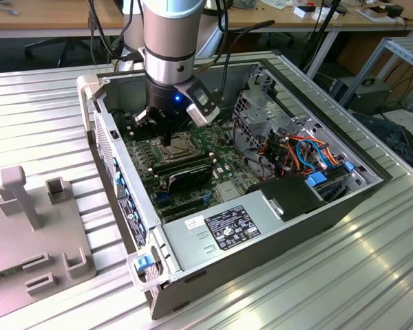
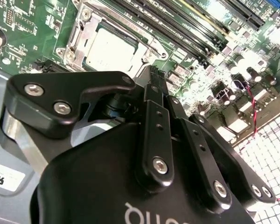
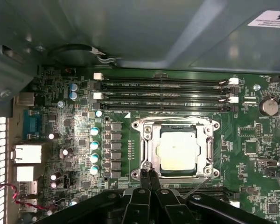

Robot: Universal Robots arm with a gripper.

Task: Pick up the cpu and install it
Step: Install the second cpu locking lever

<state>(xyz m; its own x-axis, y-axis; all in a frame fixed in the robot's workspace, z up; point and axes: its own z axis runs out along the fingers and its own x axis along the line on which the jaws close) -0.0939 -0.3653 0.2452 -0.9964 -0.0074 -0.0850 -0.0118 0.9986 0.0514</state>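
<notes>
— With the case lying open on the bench, where does the job stand?

— The cpu sits square inside its socket frame on the motherboard, so I judge the placing done. Whether the frame is latched, I cannot tell.

— And your gripper?

— My fingertips are closed together on nothing, poised just beside the frame's corner, within the computer case.

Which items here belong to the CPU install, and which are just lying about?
Job:
- cpu, seated in the socket frame
- gripper, fingers together beside the frame

Bystanders:
- memory slots
- power supply
- grey fixture
</notes>
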